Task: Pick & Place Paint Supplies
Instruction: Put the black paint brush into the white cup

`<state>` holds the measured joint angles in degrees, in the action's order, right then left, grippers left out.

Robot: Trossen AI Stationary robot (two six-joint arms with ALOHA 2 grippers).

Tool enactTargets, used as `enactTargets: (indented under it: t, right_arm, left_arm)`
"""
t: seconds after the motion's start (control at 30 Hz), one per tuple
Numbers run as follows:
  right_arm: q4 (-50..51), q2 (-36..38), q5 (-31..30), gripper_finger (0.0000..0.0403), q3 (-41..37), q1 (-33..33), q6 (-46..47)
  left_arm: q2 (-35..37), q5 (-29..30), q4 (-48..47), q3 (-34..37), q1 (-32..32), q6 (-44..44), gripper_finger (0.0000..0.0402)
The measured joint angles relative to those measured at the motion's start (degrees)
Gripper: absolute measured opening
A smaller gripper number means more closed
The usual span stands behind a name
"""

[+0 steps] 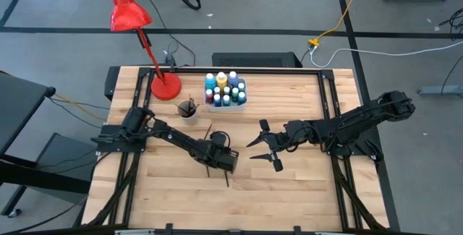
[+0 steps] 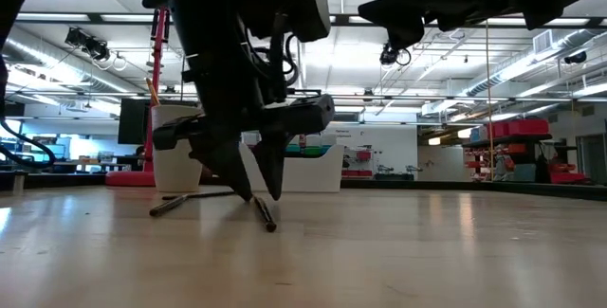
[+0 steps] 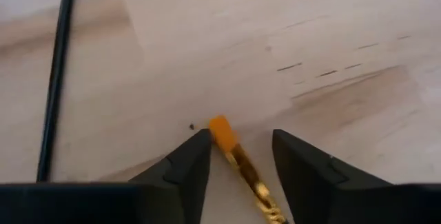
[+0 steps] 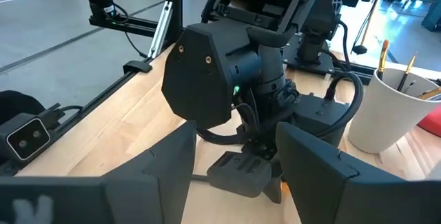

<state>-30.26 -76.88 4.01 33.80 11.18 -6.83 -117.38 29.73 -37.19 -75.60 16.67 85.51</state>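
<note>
Three thin brushes lie flat on the wooden table. One has an orange tip and a gold ferrule point(image 3: 234, 154); the others are dark point(image 3: 55, 79). My left gripper point(image 3: 238, 141) points down at the table's middle point(image 1: 217, 159), open, with a finger on either side of the orange-tipped brush point(image 2: 266, 216). My right gripper point(image 1: 259, 150) hovers open just to the right, facing the left gripper point(image 4: 234, 148). A white tray holds several small paint bottles point(image 1: 226, 90). A white cup point(image 1: 188, 109) holds more brushes. My left gripper comes from above, pointing down, with its fingers across the orange-tipped brush near its bristle end point(image 3: 222, 131). The brush lies on the table close against one fingertip point(image 3: 200, 148). I cannot tell whether that finger touches it.
A red desk lamp point(image 1: 165, 84) stands on the far left part of the table, beside the cup. The bottle tray sits at the far middle. Bare wood lies along the near edge and on the right half point(image 1: 304, 184).
</note>
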Motion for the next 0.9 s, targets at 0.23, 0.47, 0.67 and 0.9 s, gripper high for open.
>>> enactTargets:
  t: [0.23, 0.47, 0.67, 0.9]
  right_arm:
    - [0.02, -0.02, -0.11, 0.0208, 0.0, 0.0, 0.05]
    - [0.03, -0.02, -0.11, 0.0208, 0.0, 0.0, 0.15]
    - [0.29, -0.02, -0.1, 0.0208, 0.0, 0.02, 0.13]
    - [0.27, -0.02, -0.09, 0.0208, 0.0, 0.01, 0.13]
  left_arm:
    - [-0.02, 1.56, 4.17, 0.0, -0.44, -8.23, 0.006]
    - [-0.02, 5.25, 5.5, 0.0, -0.39, -12.39, 0.001]
    - [0.25, 4.86, 5.67, -0.01, -0.28, -13.98, 0.0009]
    - [0.33, 3.68, 5.66, -0.02, -1.37, -8.27, 0.0059]
